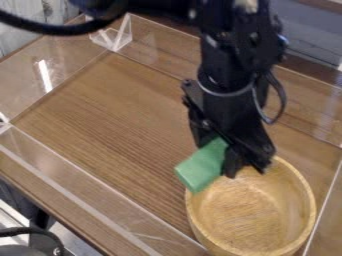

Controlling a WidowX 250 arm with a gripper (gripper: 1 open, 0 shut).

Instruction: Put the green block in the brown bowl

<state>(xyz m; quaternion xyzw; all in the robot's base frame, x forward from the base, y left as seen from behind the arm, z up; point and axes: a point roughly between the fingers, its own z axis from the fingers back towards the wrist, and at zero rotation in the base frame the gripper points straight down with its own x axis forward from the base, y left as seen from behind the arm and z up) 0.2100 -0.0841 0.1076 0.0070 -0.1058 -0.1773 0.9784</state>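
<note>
The black arm reaches in from the top of the view and bends down steeply, its wrist nearly vertical with a dark cable looping off its right side. The end effector [230, 160] points almost straight down, tilted a little, its two black fingers [249, 153] partly spread and clamped around a green block [203, 167].
</note>
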